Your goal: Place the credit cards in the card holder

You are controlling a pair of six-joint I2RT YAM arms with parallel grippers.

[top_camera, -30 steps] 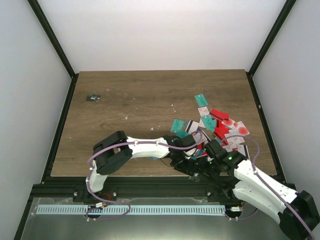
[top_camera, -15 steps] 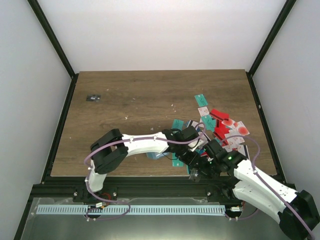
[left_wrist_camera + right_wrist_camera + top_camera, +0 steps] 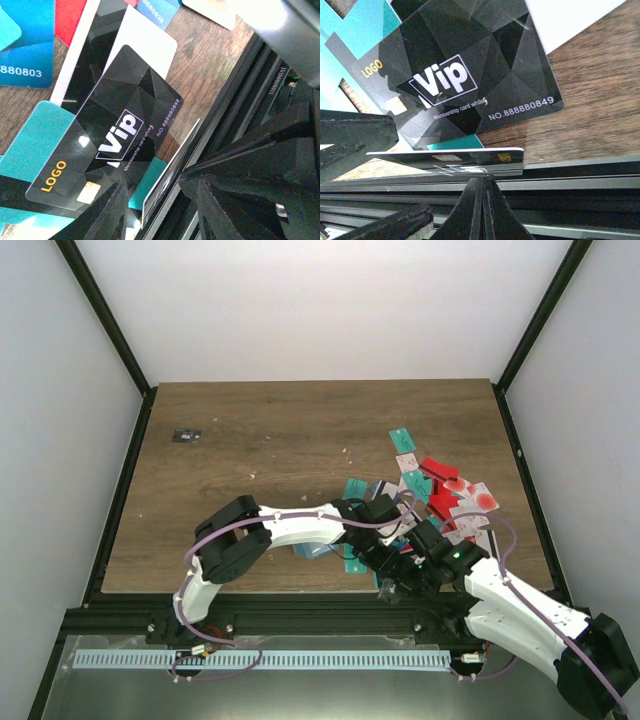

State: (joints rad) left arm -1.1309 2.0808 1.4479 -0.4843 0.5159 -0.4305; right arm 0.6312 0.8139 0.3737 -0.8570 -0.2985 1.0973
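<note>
2 claws meet at the 5 o'clock edge of the counter (image 3: 270,440) in the top view, just short of the black rail (image 3: 580,200).

The left claw (image 3: 160,205) stands apart, its fingers (image 3: 107,217) on either side of 1 tipped card (image 3: 172,170) that stands on its short edge, with a gap showing on both sides. The right claw (image 3: 481,187) is pressed together to a point. Its tip sits right under the tipped card's lower edge, and whether it pinches that card I cannot tell.

At 10 o'clock from the tipped card in the left wrist view, a black VIP card (image 3: 115,135) lies flat over teal and white ones. Most of the cards (image 3: 440,495) lie in a loose overlapping heap at 3 to 4 o'clock on the counter, in teal, red, white and pink.

The holder (image 3: 308,552) shows as a blue-grey patch at 6 o'clock. It lies flat, partly hidden under the left arm, at 9 o'clock from the claws. A small black object (image 3: 186,435) lies alone at 10 o'clock.
</note>
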